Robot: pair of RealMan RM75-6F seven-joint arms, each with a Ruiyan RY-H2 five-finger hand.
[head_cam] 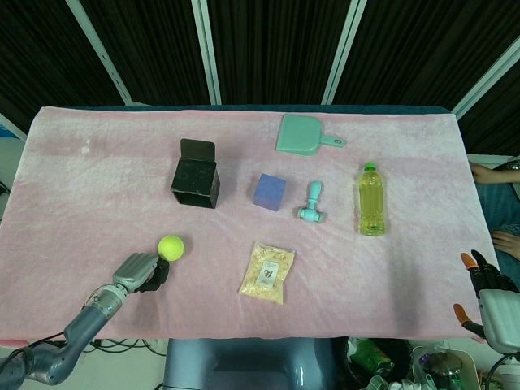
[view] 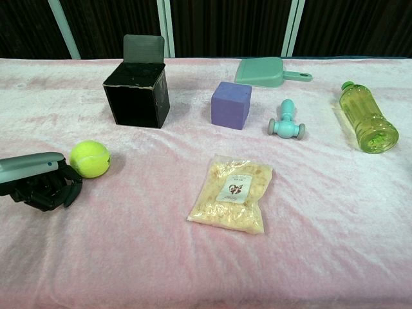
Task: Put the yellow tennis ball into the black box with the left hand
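Note:
The yellow tennis ball (head_cam: 171, 247) (view: 89, 158) lies on the pink cloth near the front left. My left hand (head_cam: 140, 270) (view: 38, 180) is low over the cloth just left of and nearer than the ball, its fingers bent downward and close together, holding nothing; its fingertips touch or nearly touch the ball. The black box (head_cam: 196, 183) (view: 137, 96) stands open-fronted behind the ball, its lid flap up at the back. My right hand (head_cam: 487, 296) hangs off the table's front right corner, fingers spread, empty; the chest view does not show it.
A purple cube (head_cam: 270, 192), a teal roller (head_cam: 310, 203), a teal dustpan (head_cam: 302, 135) and a lying yellow bottle (head_cam: 371, 200) sit to the right of the box. A snack bag (head_cam: 267, 273) lies front centre. A person's hand (head_cam: 508, 242) shows at the right edge.

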